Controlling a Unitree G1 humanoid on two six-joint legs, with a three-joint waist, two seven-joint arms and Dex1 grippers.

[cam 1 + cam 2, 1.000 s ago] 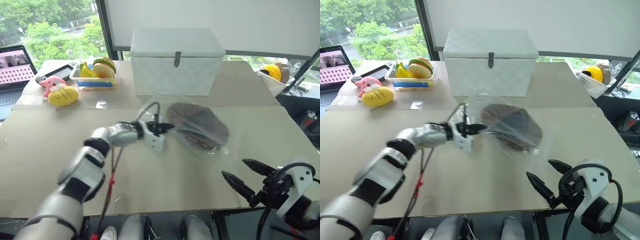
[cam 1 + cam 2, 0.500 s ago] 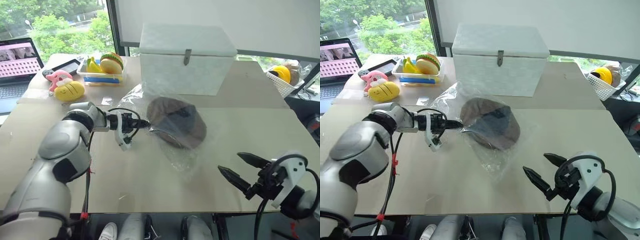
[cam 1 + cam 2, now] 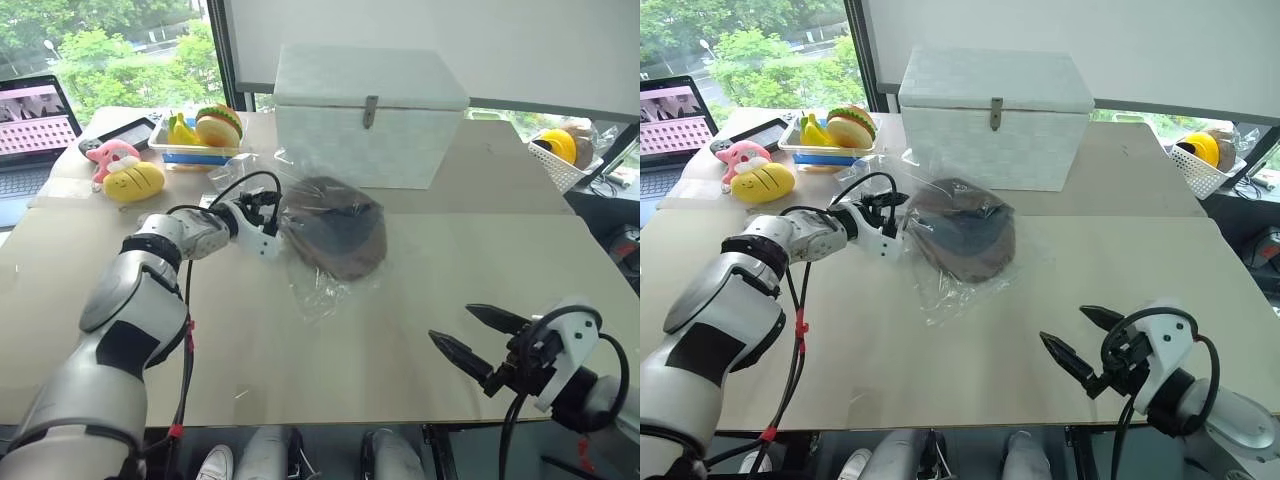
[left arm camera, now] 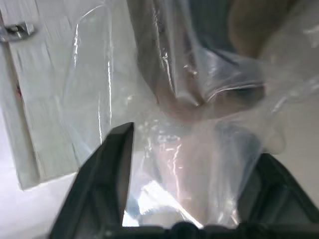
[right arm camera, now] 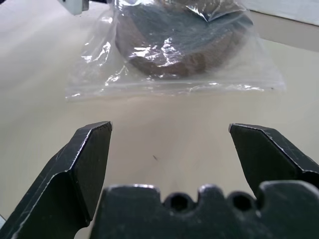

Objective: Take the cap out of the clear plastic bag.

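A brown cap [image 3: 335,225] with darker panels lies inside a clear plastic bag [image 3: 318,281] on a beige table [image 3: 400,330], just in front of a white box [image 3: 370,115] with a metal latch. The left gripper [image 3: 268,212] sits at the bag's left edge, its two black fingers [image 4: 107,174] spread apart with wrinkled film lying between them. The right gripper [image 3: 468,338] hovers near the table's front edge, well apart from the bag, its fingers wide apart and holding nothing. Toy food in a tray [image 3: 195,135] and a laptop [image 3: 35,125] sit at the far left.
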